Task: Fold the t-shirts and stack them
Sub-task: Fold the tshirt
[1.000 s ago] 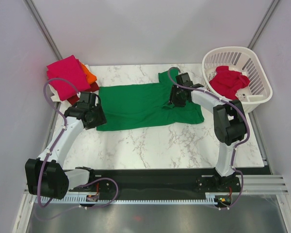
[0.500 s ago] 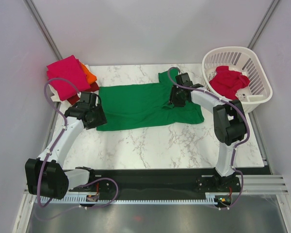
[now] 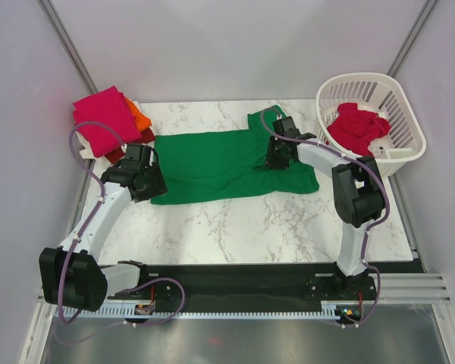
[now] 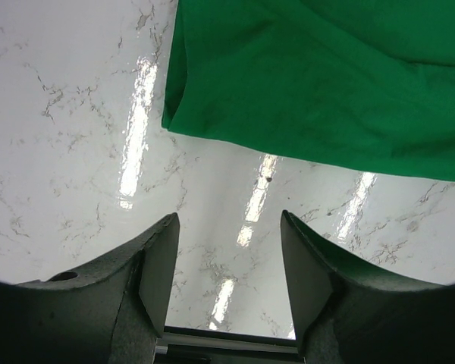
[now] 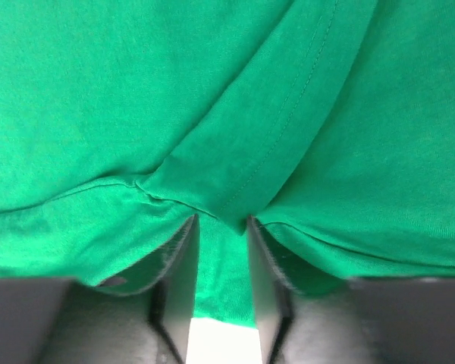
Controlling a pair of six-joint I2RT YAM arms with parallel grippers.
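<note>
green t-shirt (image 3: 212, 163): bright, solid green, soft cloth; spread across the middle of the table with its long side running left to right. One sleeve points to the far edge beside the right arm.
Cloth close up: in the right wrist view the green t-shirt (image 5: 227, 91) fills the picture, with a stitched hem running diagonally and a raised crease gathered at the fingertips.
Near-left corner: in the left wrist view the green t-shirt (image 4: 326, 76) ends in a corner lying flat, its side edge doubled over.
right gripper (image 3: 279, 152): down on the shirt's right part; the right gripper (image 5: 221, 227) has its jaws narrow, still closing on a fold of green cloth.
left gripper (image 3: 142, 173): at the shirt's left end; the left gripper (image 4: 227, 227) has its jaws wide and holds nothing, with bare marble between the fingers and the shirt corner just beyond.
Stack: at the far left corner, a magenta-pink shirt (image 3: 102, 117) lies on top, an orange shirt (image 3: 139, 115) and a dark red shirt (image 3: 146, 135) showing beneath.
red shirt (image 3: 358, 127): crumpled inside the laundry basket (image 3: 364, 76), white and slatted, at the far right.
table (image 3: 250, 220): white marble with grey veins; glossy, with bright light streaks on the table (image 4: 76, 114).
walls (image 3: 235, 45): plain pale panels on three sides, with metal posts in the far corners.
base rail (image 3: 235, 284): black, along the near edge under both arms.
</note>
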